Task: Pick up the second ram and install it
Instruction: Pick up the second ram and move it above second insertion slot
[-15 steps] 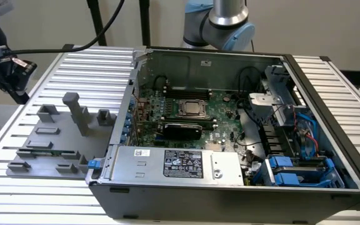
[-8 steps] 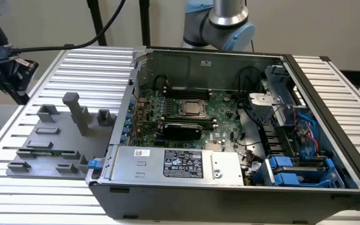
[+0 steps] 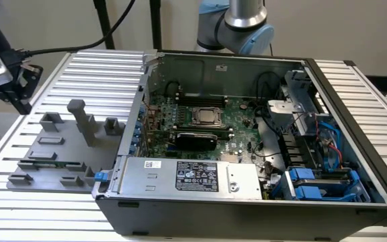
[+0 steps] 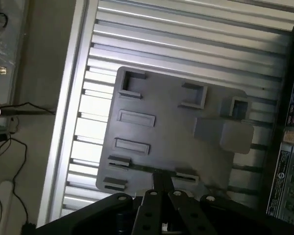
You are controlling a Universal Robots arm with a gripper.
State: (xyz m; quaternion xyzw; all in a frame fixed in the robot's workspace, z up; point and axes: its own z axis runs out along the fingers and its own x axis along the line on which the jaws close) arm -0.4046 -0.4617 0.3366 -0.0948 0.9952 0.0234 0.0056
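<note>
- The grey fixture plate [image 3: 66, 151] [image 4: 171, 127] is taken as the landmark; it lies flat on the slatted aluminium table [image 3: 46, 217] [image 4: 186, 29].
- The second ram [image 3: 49, 164] [image 4: 142, 168] is seated on edge in a slot of the fixture plate, between 2 pairs of low blocks, along the plate edge farthest from the tall post [image 3: 79, 118] [image 4: 223, 134].
- In the exterior view the ram is seen as a thin green strip; in the wrist view it is seen edge-on as a thin dark line.
- The gripper [image 4: 161, 182] is held above the fixture plate, over the ram's slot and apart from it.
- The fingertips are drawn together, and nothing is seen between them.
- The open computer case [image 3: 247, 217] [image 4: 284, 161] stands just beside the fixture plate, on the exterior view's right of it.
- The green motherboard [image 3: 241, 126] is mounted inside the case, beyond the case wall nearest the fixture plate.
- The remaining pockets and blocks of the fixture plate are seen unoccupied.
</note>
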